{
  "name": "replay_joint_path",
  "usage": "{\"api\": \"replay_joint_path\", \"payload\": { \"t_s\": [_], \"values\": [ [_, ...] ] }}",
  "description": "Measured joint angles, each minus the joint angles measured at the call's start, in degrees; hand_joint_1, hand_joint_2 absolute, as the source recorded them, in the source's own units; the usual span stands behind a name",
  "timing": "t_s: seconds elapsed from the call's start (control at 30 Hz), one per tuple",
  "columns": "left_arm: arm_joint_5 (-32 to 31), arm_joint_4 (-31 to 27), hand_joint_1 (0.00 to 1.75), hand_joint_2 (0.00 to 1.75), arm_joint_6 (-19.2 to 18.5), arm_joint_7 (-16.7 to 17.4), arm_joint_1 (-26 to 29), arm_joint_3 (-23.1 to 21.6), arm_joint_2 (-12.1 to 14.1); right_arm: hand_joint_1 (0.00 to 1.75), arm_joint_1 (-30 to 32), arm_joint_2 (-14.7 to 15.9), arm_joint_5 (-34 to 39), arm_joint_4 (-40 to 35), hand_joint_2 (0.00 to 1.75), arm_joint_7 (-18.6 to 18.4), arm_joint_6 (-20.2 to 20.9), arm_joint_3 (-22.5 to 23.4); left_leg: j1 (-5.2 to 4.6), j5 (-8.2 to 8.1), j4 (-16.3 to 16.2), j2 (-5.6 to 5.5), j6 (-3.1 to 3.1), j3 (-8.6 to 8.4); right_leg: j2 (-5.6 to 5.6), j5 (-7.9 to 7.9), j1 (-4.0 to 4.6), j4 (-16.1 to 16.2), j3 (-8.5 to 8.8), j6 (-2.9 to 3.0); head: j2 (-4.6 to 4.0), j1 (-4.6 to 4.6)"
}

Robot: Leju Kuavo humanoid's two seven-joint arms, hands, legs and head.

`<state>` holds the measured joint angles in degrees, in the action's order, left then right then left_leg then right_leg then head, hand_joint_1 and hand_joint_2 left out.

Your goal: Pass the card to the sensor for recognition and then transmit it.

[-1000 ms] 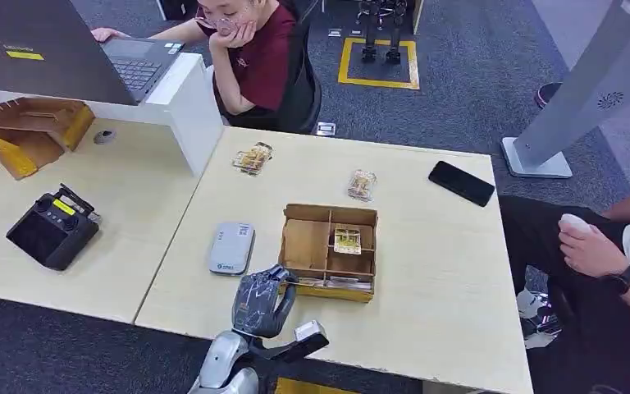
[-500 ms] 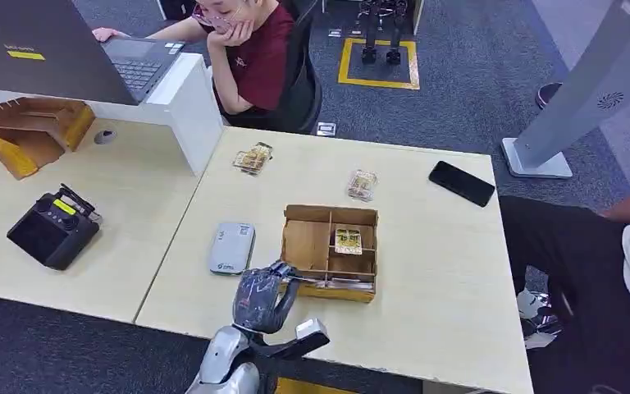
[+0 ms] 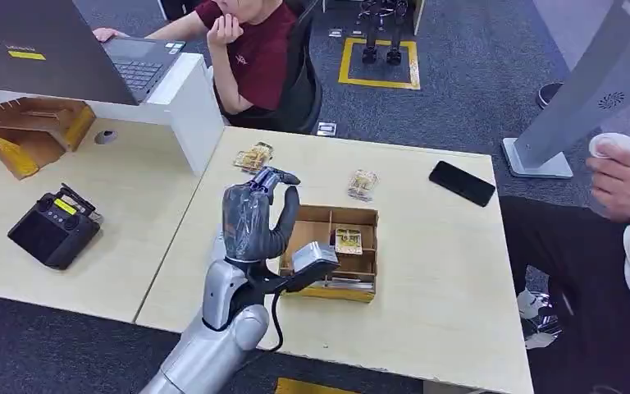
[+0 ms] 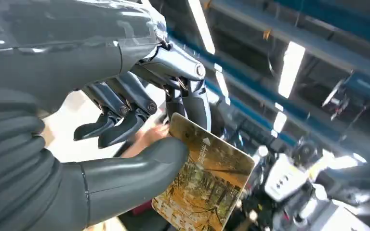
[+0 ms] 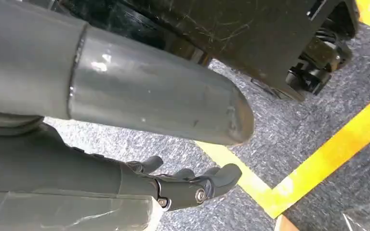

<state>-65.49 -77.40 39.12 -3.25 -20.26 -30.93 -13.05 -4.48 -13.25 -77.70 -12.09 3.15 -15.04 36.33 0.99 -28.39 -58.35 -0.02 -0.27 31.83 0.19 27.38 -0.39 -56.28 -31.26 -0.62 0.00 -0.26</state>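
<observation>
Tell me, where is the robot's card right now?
The card is pinched in the left hand, raised above the table just left of the cardboard box.

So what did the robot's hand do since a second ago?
The left hand lifted up from the front of the cardboard box and now pinches a card. The person's hand on the right rose with a white thing. Phone and other cards stayed put.

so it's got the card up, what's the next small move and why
Probably lower the left hand toward the grey rounded sensor pad beneath it. The hand pinches the gold picture card raised above the wooden divided box, and the card hasn't been presented for reading yet.
</observation>
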Motion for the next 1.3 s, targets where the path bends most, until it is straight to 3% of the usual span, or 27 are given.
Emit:
{"api": "replay_joint_path", "payload": {
  "t_s": [0.13,0.37,0.5,0.63,1.1,1.13,1.17,1.3],
  "values": [
    [-5.2,1.9,1.75,1.75,0.0,2.1,-4.2,2.3,0.2,0.0,-0.6,0.0,-1.3,0.0,0.0,-1.0,1.2,-0.4,0.0,0.06,0.0,0.0,-0.01,0.01,0.0,-0.01,0.0,0.0,0.0,0.01,0.0,0.0],
    [-13.5,11.3,1.75,1.75,0.0,3.8,-12.4,13.5,-0.3,0.0,-1.9,-0.3,-2.1,0.0,0.0,-1.8,2.3,-1.8,0.0,0.15,0.0,0.02,-0.04,-0.01,0.03,-0.08,0.0,-0.1,-0.01,-0.02,0.0,0.02],
    [-12.1,15.8,1.75,1.75,0.0,0.6,-15.1,20.2,-1.1,0.0,-2.3,-0.6,-2.1,0.0,0.0,-2.0,2.3,-2.4,0.0,0.15,0.0,0.03,-0.04,-0.01,0.04,-0.08,0.0,-0.1,-0.02,-0.02,0.0,-0.02],
    [-11.7,19.3,1.75,1.75,0.0,-0.3,-16.6,24.3,-1.7,0.0,-2.4,-0.7,-2.2,0.0,0.0,-2.7,2.3,-2.9,0.0,0.15,0.0,0.0,-0.03,0.01,0.02,-0.07,0.0,-0.1,-0.02,-0.02,0.0,0.0],
    [-14.0,22.8,1.75,1.75,0.0,-0.3,-17.0,28.9,-2.5,0.0,-2.5,-0.9,-2.2,0.0,0.0,-2.5,2.8,-3.7,0.0,0.15,0.0,0.0,-0.04,0.01,0.02,-0.08,0.0,-0.1,-0.02,-0.02,0.0,0.0],
    [-14.0,23.0,1.1,1.75,0.0,-0.3,-17.0,29.0,-2.5,0.0,-2.5,-0.9,-2.2,0.0,0.0,-2.5,2.8,-3.9,0.0,0.15,0.0,0.0,-0.04,0.01,0.03,-0.08,0.0,-0.1,-0.03,-0.02,0.0,0.0],
    [-14.0,23.1,0.0,1.75,0.0,-0.3,-17.0,29.1,-2.5,0.0,-2.5,-0.9,-2.2,0.0,0.0,-2.5,2.8,-4.0,0.0,0.15,0.0,0.0,-0.04,0.02,0.02,-0.08,0.0,-0.1,-0.03,-0.02,0.0,0.0],
    [-13.9,23.7,0.0,1.75,0.1,-0.6,-17.0,29.2,-2.5,0.0,-2.5,-0.9,-2.1,0.0,0.0,-2.6,2.8,-4.2,0.0,0.15,0.0,0.0,-0.03,0.03,0.02,-0.07,0.0,-0.1,-0.04,-0.02,0.0,0.0]
  ]
}}
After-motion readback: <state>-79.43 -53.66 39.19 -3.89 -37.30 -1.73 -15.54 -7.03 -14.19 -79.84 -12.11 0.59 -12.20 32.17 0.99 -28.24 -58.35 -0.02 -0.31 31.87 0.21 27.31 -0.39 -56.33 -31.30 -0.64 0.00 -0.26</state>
